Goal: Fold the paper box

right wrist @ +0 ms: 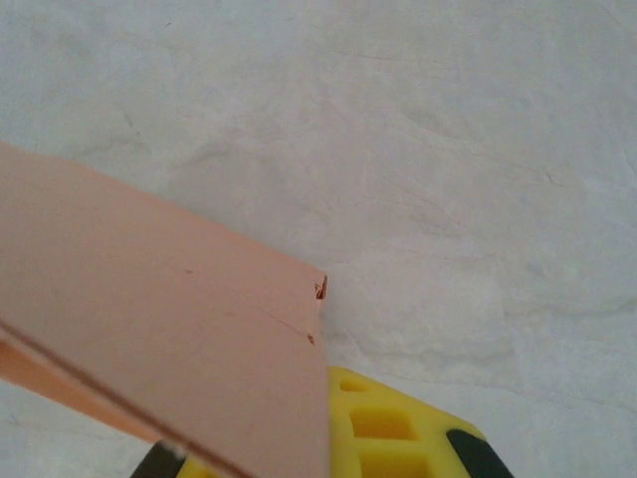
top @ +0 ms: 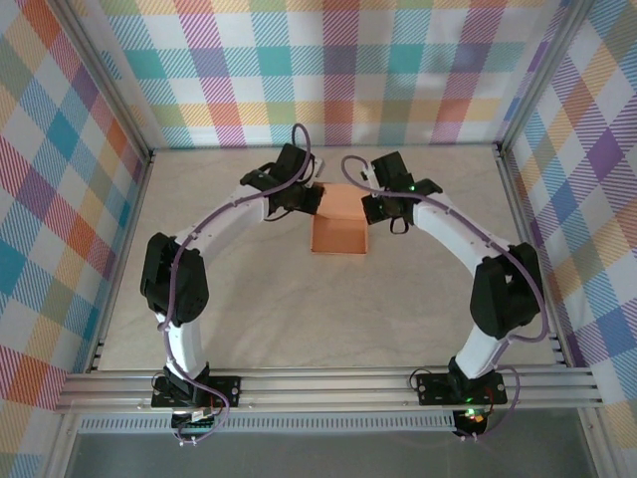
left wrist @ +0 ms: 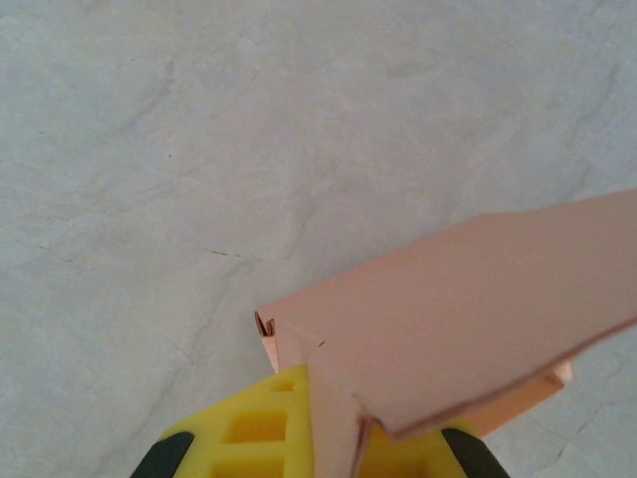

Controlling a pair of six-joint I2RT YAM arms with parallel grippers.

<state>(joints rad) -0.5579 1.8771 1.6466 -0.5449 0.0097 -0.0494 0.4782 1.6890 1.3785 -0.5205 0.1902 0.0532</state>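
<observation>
The paper box [top: 338, 225] is salmon-orange card, partly folded, lying mid-table between both arms. My left gripper [top: 313, 196] is at its far left corner and my right gripper [top: 370, 206] at its far right side. In the left wrist view a side wall of the box [left wrist: 468, 299] runs down between the yellow fingers [left wrist: 254, 428], and the left gripper [left wrist: 335, 438] is shut on it. In the right wrist view a broad panel of the box [right wrist: 149, 319] covers one finger; the other yellow finger [right wrist: 398, 428] presses its edge, so the right gripper [right wrist: 320, 443] is shut on it.
The pale marbled tabletop [top: 318, 329] surrounds the box. Checked cloth walls [top: 328, 70] and aluminium frame posts [top: 528, 199] close in the back and sides. A rail [top: 328, 386] carrying both arm bases runs along the near edge.
</observation>
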